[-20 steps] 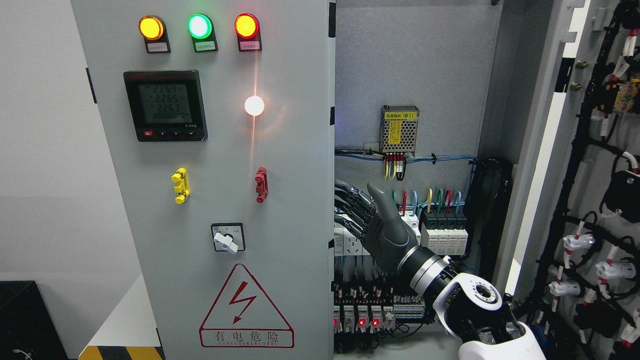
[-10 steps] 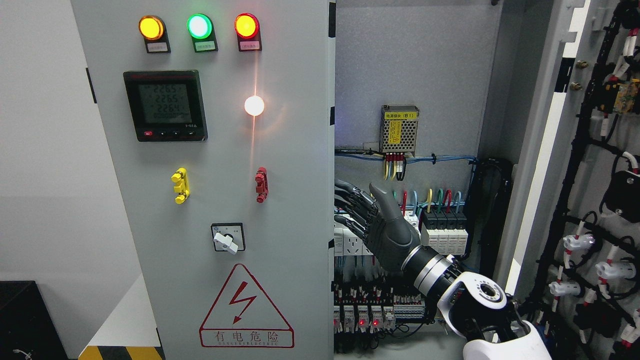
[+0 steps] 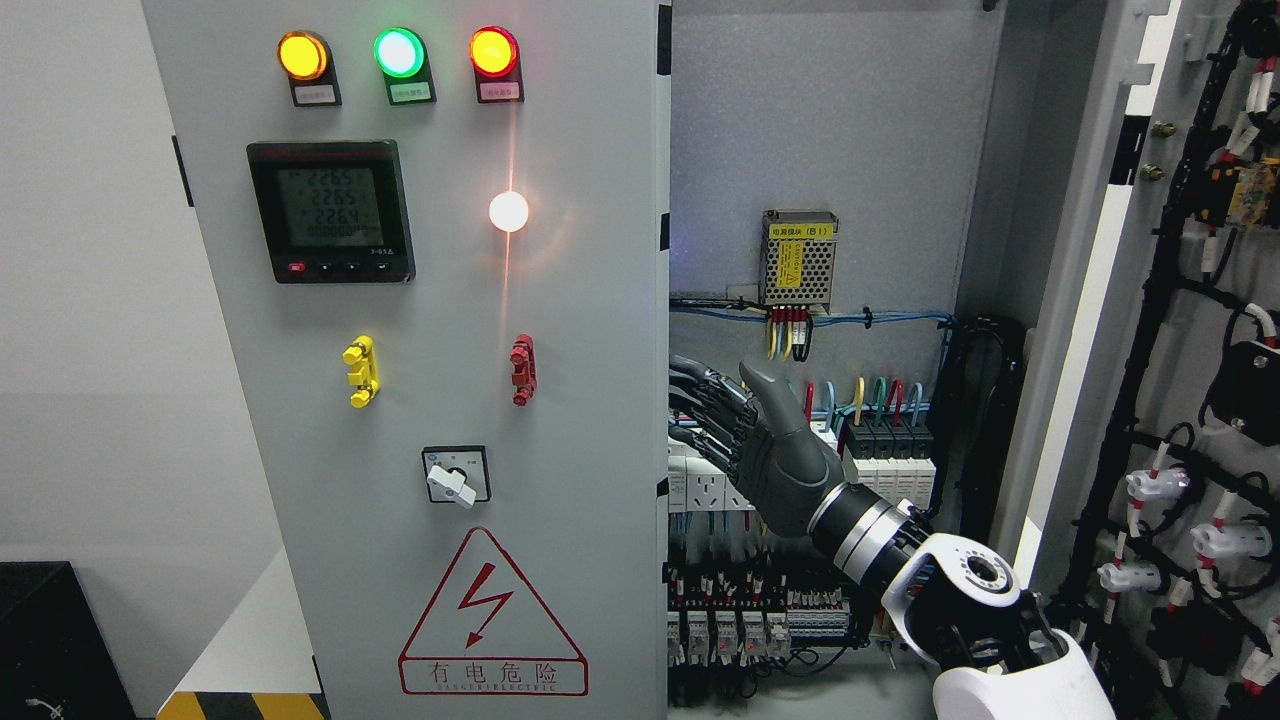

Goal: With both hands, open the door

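The grey left cabinet door [image 3: 450, 330] stands shut; it carries three lamps, a meter [image 3: 330, 210] and a warning triangle. The right door [image 3: 1190, 330] is swung wide open, and its wired inner side faces me. My right hand [image 3: 720, 405] reaches from the lower right into the open cabinet, beside the left door's free edge [image 3: 662, 300]. Its dark fingers [image 3: 700, 395] stretch straight toward that edge with the tips hidden behind it. The thumb [image 3: 765, 385] points up and touches nothing. The left arm is out of view.
Inside the cabinet a perforated power supply [image 3: 798, 258] hangs on the back wall. Breakers with coloured wires [image 3: 885, 450] and terminal rows [image 3: 740, 620] sit right behind and below the hand. A black box [image 3: 40, 640] stands at the lower left.
My right forearm and elbow have shifted a little to the right and the hand has edged back from the door edge. Neither door has moved.
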`<move>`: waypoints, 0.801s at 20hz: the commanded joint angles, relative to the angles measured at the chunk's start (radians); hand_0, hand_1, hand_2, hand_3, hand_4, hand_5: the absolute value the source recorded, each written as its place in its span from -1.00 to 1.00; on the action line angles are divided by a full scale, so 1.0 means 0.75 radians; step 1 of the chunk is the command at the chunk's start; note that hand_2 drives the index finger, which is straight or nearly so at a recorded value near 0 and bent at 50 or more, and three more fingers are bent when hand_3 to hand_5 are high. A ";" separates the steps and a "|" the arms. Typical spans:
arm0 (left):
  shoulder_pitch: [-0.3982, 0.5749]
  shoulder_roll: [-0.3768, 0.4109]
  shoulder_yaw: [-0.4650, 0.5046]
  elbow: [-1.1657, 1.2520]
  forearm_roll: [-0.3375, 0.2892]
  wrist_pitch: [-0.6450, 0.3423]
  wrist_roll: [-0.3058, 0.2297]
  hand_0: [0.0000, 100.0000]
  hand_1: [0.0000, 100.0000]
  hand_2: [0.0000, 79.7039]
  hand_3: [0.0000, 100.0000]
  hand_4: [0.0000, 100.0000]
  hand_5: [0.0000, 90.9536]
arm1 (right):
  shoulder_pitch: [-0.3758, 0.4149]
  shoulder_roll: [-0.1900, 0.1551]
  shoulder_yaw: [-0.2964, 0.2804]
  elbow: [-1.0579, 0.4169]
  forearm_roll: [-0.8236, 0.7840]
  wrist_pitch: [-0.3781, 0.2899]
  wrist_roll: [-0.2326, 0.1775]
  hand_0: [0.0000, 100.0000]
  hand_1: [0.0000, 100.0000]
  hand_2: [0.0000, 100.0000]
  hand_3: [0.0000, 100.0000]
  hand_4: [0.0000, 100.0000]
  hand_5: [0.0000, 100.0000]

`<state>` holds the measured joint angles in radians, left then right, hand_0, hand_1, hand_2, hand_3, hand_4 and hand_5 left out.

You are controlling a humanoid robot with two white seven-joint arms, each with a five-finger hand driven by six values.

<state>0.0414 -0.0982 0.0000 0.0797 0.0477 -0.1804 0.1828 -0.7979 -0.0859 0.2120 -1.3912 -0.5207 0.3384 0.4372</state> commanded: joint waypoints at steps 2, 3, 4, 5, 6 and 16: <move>0.000 0.000 0.029 0.000 0.000 -0.001 0.000 -1.00 -1.00 -1.00 -1.00 -1.00 -1.00 | -0.030 -0.008 -0.005 0.080 0.003 -0.001 -0.014 -0.62 -1.00 -1.00 -1.00 -1.00 -1.00; 0.000 0.000 0.029 0.000 0.000 -0.001 0.000 -1.00 -1.00 -1.00 -1.00 -1.00 -1.00 | -0.028 -0.008 -0.002 0.076 0.003 -0.001 -0.014 -0.62 -1.00 -1.00 -1.00 -1.00 -1.00; 0.000 0.000 0.029 0.000 0.000 -0.001 0.000 -1.00 -1.00 -1.00 -1.00 -1.00 -1.00 | -0.028 -0.008 -0.002 0.070 0.001 -0.001 -0.012 -0.62 -1.00 -1.00 -1.00 -1.00 -1.00; 0.000 0.000 0.029 0.000 0.000 -0.001 0.000 -1.00 -1.00 -1.00 -1.00 -1.00 -1.00 | -0.028 -0.008 0.002 0.065 -0.001 -0.001 -0.008 -0.62 -1.00 -1.00 -1.00 -1.00 -1.00; 0.000 0.000 0.029 0.000 0.000 -0.001 0.000 -1.00 -1.00 -1.00 -1.00 -1.00 -1.00 | -0.028 -0.008 0.002 0.061 -0.003 -0.001 -0.006 -0.62 -1.00 -1.00 -1.00 -1.00 -1.00; 0.000 0.000 0.029 0.000 0.000 -0.001 0.000 -1.00 -1.00 -1.00 -1.00 -1.00 -1.00 | -0.039 -0.010 0.010 0.051 -0.007 0.001 0.059 -0.62 -1.00 -1.00 -1.00 -1.00 -1.00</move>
<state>0.0414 -0.0982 0.0000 0.0797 0.0476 -0.1805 0.1829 -0.8218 -0.0909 0.2154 -1.3590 -0.5243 0.3384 0.4617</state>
